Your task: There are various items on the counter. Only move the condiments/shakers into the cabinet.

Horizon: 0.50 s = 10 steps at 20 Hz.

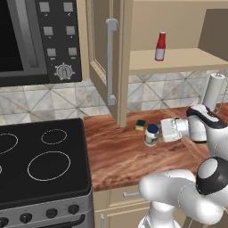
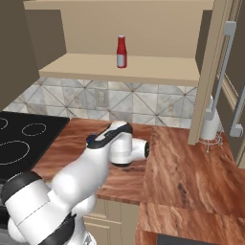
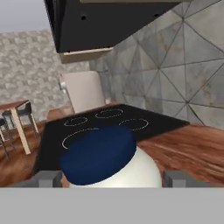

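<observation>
A white jar (image 1: 152, 133) with a dark blue lid stands on the reddish-brown counter (image 1: 129, 156), right of the stovetop. My gripper (image 1: 154, 135) reaches in level from the right and is shut on this jar. In the hand view the jar (image 3: 109, 162) sits between the two fingertips (image 3: 43, 178) of the gripper (image 3: 111, 177), which press against its sides. A red squeeze bottle (image 1: 160, 46) with a red cap stands upright on the tan shelf (image 1: 187, 60) of the open cabinet, and the same red squeeze bottle (image 2: 121, 51) shows in the right base view.
A green-and-yellow sponge (image 1: 140, 125) lies just behind the jar on its left. The open cabinet door (image 1: 104, 67) hangs over the counter's left end. A paper towel roll (image 1: 213, 91) stands at the back right. The black stovetop (image 1: 40, 160) lies to the left.
</observation>
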Tool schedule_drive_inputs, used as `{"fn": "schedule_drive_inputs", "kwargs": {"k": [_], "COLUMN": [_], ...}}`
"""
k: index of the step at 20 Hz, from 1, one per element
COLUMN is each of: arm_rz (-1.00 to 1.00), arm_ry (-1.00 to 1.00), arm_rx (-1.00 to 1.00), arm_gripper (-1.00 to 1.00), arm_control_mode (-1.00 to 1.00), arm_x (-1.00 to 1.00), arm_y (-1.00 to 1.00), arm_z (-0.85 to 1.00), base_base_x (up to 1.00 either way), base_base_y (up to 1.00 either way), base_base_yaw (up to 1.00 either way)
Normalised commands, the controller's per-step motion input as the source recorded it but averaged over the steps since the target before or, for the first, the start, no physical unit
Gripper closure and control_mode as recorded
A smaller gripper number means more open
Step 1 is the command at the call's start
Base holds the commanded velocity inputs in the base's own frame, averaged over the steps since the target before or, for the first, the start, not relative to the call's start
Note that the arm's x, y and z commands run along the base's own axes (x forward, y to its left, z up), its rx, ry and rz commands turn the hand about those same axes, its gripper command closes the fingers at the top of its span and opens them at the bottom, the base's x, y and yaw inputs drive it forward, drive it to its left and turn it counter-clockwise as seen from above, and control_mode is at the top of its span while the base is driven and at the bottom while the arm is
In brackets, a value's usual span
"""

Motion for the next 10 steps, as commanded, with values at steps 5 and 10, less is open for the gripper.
{"fn": "schedule_drive_inputs", "kwargs": {"k": [5, 10], "arm_rz": [-0.15, -0.21], "arm_ry": [-0.02, 0.0], "arm_rx": [0.06, 0.06], "arm_gripper": [1.0, 1.0], "arm_control_mode": [-1.0, -1.0], "arm_x": [-0.31, -0.21], "arm_y": [0.0, 0.02], "arm_z": [1.0, 1.0], "base_base_x": [0.0, 0.0], "base_base_y": [0.0, 0.0], "base_base_yaw": [0.0, 0.0]}}
